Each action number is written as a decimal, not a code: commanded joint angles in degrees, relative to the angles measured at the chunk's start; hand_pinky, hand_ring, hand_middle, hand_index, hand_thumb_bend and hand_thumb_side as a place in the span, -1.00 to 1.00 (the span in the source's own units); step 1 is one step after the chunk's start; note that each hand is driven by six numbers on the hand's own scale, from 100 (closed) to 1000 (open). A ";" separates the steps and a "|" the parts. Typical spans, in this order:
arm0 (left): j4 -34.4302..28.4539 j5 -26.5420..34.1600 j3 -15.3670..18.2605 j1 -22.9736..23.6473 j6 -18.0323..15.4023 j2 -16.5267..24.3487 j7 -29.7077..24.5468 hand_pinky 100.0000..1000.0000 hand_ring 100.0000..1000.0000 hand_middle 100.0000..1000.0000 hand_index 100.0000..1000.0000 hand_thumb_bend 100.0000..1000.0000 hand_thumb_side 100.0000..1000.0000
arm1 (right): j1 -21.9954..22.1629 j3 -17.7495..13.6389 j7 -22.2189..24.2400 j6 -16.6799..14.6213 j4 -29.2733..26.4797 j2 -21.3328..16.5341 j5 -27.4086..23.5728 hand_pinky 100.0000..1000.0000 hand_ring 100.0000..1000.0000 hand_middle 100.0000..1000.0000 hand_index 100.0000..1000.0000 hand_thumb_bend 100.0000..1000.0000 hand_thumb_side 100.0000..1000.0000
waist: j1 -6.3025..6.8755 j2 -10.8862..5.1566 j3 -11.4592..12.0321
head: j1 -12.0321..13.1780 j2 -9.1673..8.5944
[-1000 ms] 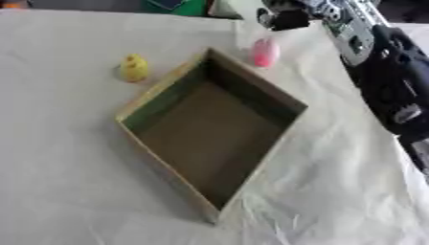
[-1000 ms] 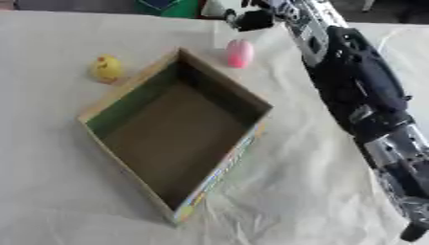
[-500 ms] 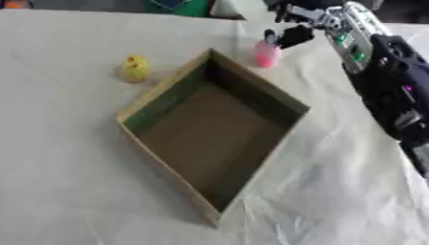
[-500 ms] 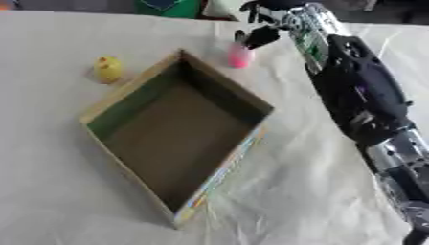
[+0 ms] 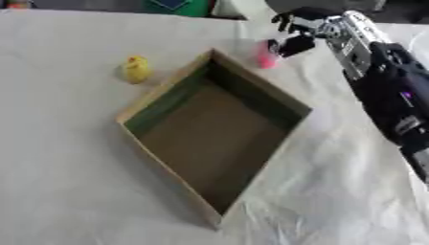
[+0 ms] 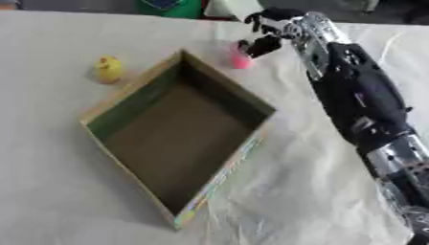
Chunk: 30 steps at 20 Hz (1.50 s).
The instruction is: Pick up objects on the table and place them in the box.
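Right hand (image 6: 266, 33), upper centre-right: fingers curled down beside pink object (image 6: 241, 58), touching; grasp cannot be told. Box (image 6: 138, 102) centre.

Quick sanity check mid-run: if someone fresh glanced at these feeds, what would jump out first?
Probably the open cardboard box, turned like a diamond mid-table and empty inside. Next, the right hand at the far corner, fingers curling at a pink object, and a yellow object alone to the box's left.
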 commanded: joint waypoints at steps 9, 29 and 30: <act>-0.98 -0.24 0.04 -0.53 0.12 0.55 -0.60 -0.22 0.04 0.03 0.43 -1.00 1.00 | -1.46 -1.54 2.83 -0.49 -1.19 -1.87 -5.17 0.62 0.66 0.60 1.00 -1.00 0.69 | 0.01 -0.91 -0.25 | 0.94 -0.54; -0.98 -0.41 -0.19 -0.90 0.27 0.06 -1.36 -0.22 0.04 0.03 0.42 -1.00 1.00 | -0.50 0.00 2.18 -1.15 1.06 -1.27 -1.48 0.54 0.58 0.58 1.00 -1.00 0.81 | -0.18 0.19 0.30 | 0.88 -1.34; -0.98 -0.43 -0.19 -0.91 0.28 0.03 -1.40 -0.22 0.04 0.02 0.42 -1.00 1.00 | -0.48 0.05 2.26 -1.26 1.18 -1.13 -1.46 0.54 0.58 0.58 1.00 -1.00 0.81 | -0.18 0.26 0.33 | 0.87 -1.36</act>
